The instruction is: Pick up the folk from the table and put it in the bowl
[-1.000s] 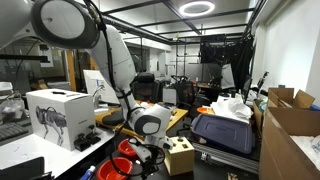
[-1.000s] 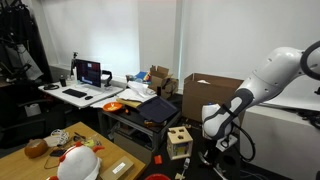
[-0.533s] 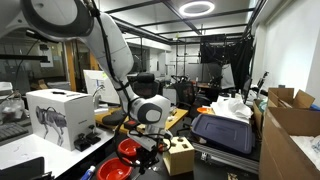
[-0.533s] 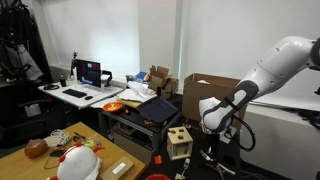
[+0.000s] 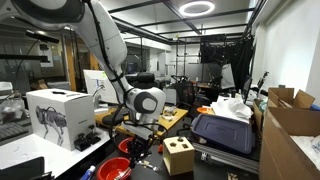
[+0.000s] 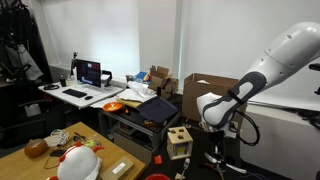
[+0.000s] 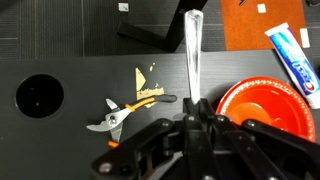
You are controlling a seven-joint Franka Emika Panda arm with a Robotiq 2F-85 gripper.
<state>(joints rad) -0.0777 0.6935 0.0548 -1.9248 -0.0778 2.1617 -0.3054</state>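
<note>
In the wrist view my gripper [image 7: 194, 108] is shut on a silver fork [image 7: 192, 45], whose long end sticks out past the fingers over the black table [image 7: 80, 70]. A red bowl [image 7: 262, 105] lies just to the right of the fingers, below them. In an exterior view the gripper [image 5: 138, 143] hangs above the red bowl [image 5: 126, 148]. In an exterior view the gripper [image 6: 214, 150] is low beside the wooden box; the fork is too small to make out there.
Orange-handled pliers [image 7: 125, 110] and a yellow scrap lie left of the fork. A toothpaste tube [image 7: 295, 50] lies beyond the bowl. A round hole [image 7: 38, 95] is at the table's left. A wooden shape-sorter box [image 5: 180, 157] stands close by, and a second red bowl [image 5: 114, 170].
The arm has risen and shifted a little to the left in an exterior view, uncovering more of the red bowl. The gripper stays shut on the fork.
</note>
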